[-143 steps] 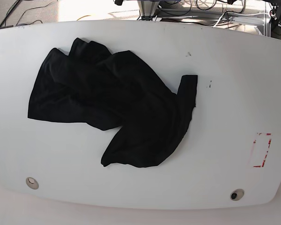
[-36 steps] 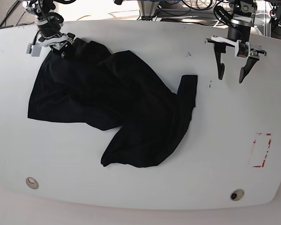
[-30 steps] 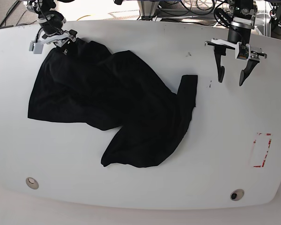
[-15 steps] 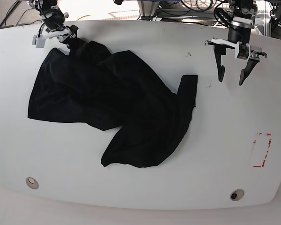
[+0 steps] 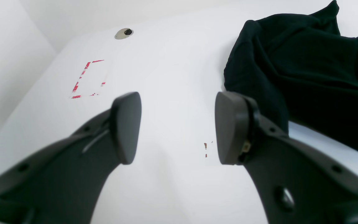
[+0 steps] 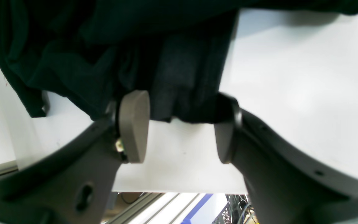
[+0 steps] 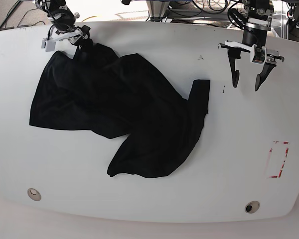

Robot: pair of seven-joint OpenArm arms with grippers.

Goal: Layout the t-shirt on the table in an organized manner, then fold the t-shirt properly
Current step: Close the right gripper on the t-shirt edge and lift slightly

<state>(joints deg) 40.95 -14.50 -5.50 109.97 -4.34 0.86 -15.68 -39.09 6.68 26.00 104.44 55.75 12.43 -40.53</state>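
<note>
The big soft black cloth t-shirt [image 7: 119,109] lay in a crumpled heap on the shiny white bench [image 7: 154,199], mostly on the left & middle part in the base view. The right end effector [image 6: 179,130] was at the shirt's far top edge, jaws apart w/ a fold of black cloth between them, not pinched. The left end effector [image 7: 246,79] hung open over bare bench, just beside the shirt, holding nothing. A red dashed box mark [image 7: 278,159] sat well apart from the shirt.
</note>
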